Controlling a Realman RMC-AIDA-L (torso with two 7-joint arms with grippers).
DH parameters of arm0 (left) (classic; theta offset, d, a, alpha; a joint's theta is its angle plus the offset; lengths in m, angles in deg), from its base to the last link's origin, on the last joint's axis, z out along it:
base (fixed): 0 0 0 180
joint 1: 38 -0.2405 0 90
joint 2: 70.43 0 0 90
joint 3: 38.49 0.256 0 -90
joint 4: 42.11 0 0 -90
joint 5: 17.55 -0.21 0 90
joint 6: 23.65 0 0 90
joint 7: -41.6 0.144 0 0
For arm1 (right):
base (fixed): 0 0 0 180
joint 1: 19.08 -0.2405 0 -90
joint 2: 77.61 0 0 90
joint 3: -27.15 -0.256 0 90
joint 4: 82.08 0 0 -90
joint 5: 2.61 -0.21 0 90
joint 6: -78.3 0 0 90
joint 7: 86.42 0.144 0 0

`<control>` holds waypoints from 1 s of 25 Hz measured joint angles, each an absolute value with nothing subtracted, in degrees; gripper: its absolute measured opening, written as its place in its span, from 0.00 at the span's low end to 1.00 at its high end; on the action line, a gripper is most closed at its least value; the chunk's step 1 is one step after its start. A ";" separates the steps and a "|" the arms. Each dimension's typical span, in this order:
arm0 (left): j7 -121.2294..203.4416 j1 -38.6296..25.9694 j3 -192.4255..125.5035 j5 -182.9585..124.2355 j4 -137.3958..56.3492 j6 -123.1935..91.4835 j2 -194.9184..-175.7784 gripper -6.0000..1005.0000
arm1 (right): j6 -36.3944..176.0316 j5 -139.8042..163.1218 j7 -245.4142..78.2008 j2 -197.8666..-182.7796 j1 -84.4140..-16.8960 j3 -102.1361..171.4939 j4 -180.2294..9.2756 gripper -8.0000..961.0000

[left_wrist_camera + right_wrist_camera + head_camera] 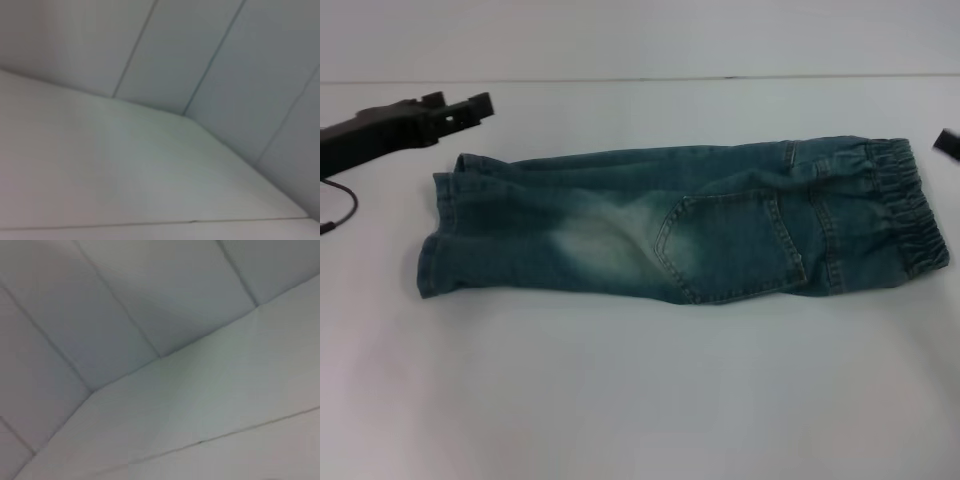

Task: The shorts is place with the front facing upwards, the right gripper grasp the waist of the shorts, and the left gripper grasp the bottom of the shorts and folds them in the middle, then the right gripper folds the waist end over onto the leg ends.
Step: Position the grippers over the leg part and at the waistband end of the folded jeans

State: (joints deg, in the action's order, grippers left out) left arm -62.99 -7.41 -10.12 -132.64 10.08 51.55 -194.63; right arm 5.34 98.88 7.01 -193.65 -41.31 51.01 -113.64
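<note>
Up front, your head view shows the denim shorts [680, 225] lying flat on the white table [640, 400], already folded lengthwise, with the elastic waist [910, 205] toward the robot's right and the leg hems [440, 235] toward its left. A stitched pocket [730, 245] faces up near the middle, beside a pale faded patch. The left gripper [460, 108] hangs beyond the leg end, above and apart from the fabric, touching nothing; its dark fingers look slightly parted, with nothing between them. A thin dark cable [340, 205] curls at the left edge. Only a dark sliver of the right gripper [947, 143] pokes in at the right edge, near the waist; you cannot tell how its fingers stand.

Your left wrist view gives you just the bare tabletop [125, 175] meeting panelled grey walls [200, 50]; no shorts or fingers appear.

Your right wrist view is much the same: table surface [225, 390], seamed wall panels [125, 290], no garment.
</note>
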 joint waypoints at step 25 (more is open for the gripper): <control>-60.91 -7.86 -1.71 -128.97 5.42 51.47 -194.44 0.84 | 12.98 109.63 9.16 -195.09 -43.49 53.89 -114.01 0.95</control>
